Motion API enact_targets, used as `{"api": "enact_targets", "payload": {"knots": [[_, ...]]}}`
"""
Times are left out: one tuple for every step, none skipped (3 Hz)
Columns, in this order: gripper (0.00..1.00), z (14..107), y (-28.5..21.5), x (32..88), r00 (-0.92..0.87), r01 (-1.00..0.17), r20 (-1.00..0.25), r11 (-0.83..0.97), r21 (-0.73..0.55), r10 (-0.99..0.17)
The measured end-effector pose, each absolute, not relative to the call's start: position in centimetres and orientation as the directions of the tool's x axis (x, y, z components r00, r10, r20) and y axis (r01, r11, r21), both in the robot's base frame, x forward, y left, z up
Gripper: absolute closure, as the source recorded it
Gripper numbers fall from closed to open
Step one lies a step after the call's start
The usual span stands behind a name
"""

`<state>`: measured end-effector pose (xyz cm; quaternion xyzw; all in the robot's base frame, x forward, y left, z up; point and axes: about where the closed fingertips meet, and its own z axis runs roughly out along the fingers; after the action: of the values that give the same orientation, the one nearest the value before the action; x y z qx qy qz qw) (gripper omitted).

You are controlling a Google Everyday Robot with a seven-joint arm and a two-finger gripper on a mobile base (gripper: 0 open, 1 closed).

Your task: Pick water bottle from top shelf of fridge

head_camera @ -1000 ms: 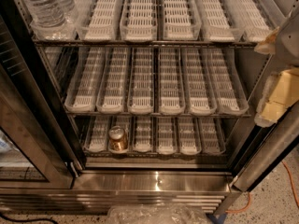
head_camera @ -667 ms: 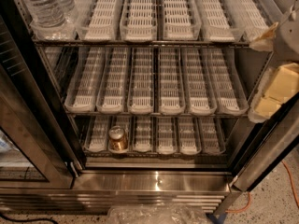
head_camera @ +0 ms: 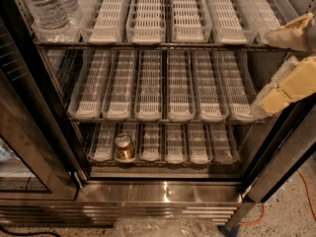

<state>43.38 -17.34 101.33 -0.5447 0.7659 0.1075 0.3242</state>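
Fingers (head_camera: 289, 33) of the gripper (head_camera: 263, 72), two cream-yellow padded ones, stand spread apart at the right edge of the view, one above the other, with nothing between them. The upper one sits level with the front of the top shelf and the lower one hangs in front of the right end of the middle rack; neither touches a tray.

Largest in view is the fridge (head_camera: 158, 194), its door (head_camera: 29, 147) swung open at the right and its louvred steel base along the bottom. Inside, the top shelf (head_camera: 163, 45) carries a row of long clear lane trays (head_camera: 148, 14) with white slatted floors. The middle rack (head_camera: 163, 118) and the bottom rack (head_camera: 163, 163) hold the same kind of trays.

The water bottle (head_camera: 47, 6) stands upright in the leftmost lane of the top shelf, near the front, well apart from the gripper on the far side. Its upper part is cut off by the frame, and a red label edge shows near the top.

A crumpled sheet of clear plastic (head_camera: 163, 227) lies on the floor before the base. A gold drink can with a silver top sits in the second lane from the left on the bottom rack. An orange cable (head_camera: 306, 191) trails over the speckled floor at lower right.
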Motion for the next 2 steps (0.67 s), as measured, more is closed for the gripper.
{"api": "enact_targets", "payload": {"knots": [[0.0, 102.3, -14.2, 43.3, -0.122, -0.901, -0.756, 0.391, -0.188, -0.644], [0.0, 104.2, -12.4, 42.8, -0.095, -0.905, -0.806, 0.389, -0.176, -0.584]]}}
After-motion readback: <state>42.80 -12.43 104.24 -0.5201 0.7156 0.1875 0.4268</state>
